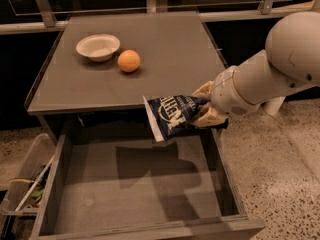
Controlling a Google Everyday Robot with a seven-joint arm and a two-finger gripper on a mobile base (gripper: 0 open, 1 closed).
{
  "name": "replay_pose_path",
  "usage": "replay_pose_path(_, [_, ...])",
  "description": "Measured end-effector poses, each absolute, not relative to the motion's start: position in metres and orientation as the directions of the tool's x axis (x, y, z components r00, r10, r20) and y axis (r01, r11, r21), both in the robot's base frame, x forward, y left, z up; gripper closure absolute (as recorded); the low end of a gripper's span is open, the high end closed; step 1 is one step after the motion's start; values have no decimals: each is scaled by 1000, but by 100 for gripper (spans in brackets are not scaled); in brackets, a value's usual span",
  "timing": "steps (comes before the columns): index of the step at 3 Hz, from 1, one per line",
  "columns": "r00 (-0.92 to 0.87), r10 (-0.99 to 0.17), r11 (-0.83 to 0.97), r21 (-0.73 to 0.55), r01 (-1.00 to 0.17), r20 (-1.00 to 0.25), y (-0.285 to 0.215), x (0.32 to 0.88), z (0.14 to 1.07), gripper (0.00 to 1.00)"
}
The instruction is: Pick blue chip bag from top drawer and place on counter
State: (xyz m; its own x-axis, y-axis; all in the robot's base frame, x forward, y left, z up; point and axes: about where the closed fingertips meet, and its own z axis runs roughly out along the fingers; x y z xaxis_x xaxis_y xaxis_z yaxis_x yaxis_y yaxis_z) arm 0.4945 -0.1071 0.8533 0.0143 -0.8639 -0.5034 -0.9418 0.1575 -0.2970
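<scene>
The blue chip bag (172, 116), dark navy with white lettering and a white edge, hangs in the air just in front of the counter's front edge, above the back of the open top drawer (135, 184). My gripper (206, 109) is shut on the bag's right end, with pale fingers (204, 90) above and below it. The white arm reaches in from the right. The drawer is pulled out and its grey bottom is bare. The counter (165, 54) lies behind the bag.
A white bowl (98, 46) and an orange (129, 61) sit on the left half of the counter. A clear plastic bin (25, 181) with small items stands left of the drawer. A rail (150, 19) runs behind the counter. Speckled floor lies to the right.
</scene>
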Motion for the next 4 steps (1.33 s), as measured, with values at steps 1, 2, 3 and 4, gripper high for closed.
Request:
replay_pose_path(1, [10,-857,172,-303,-937,-516,-106,498,854,100])
replay_pose_path(2, [20,-857,196,-360,-912,-516,-106,525,867,100])
replay_pose_path(3, [25,-862,223,-421,-879,-507,-110,564,887,100])
replay_pose_path(4, [28,-852,250,-454,-855,-522,-114,604,904,100])
